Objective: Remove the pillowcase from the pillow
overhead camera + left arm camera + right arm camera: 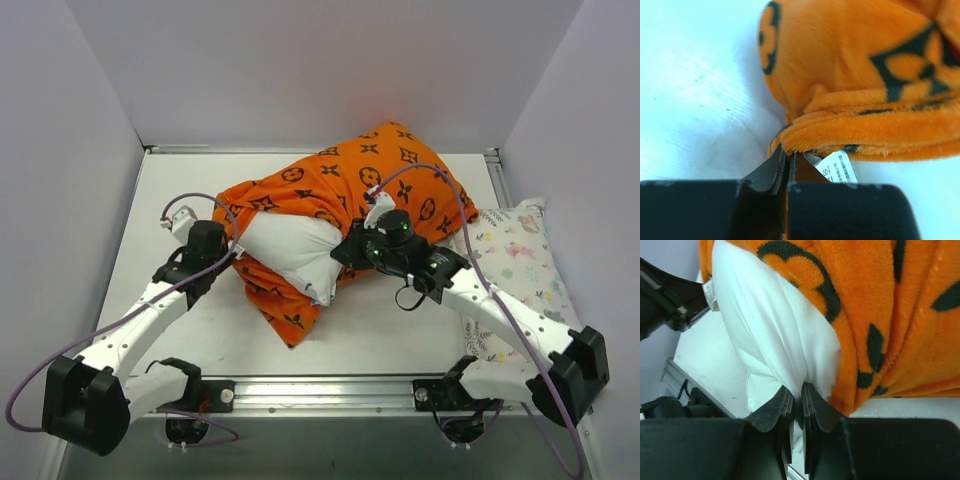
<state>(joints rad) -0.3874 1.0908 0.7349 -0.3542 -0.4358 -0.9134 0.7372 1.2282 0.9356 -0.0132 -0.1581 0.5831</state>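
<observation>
With left gripper (787, 162) clamped on the pillowcase (850, 65) hem and right gripper (797, 400) clamped on the pillow (770, 335), draw pillow steadily toward the table's (380, 340) near edge.

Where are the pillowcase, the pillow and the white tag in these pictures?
pillowcase (400, 165): top external view, its orange printed upper face.
pillow (285, 250): top external view, the bare white end sticking out.
white tag (837, 167): left wrist view, its printed face.

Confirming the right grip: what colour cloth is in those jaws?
Plain white pillow; right wrist view shows it best.
</observation>
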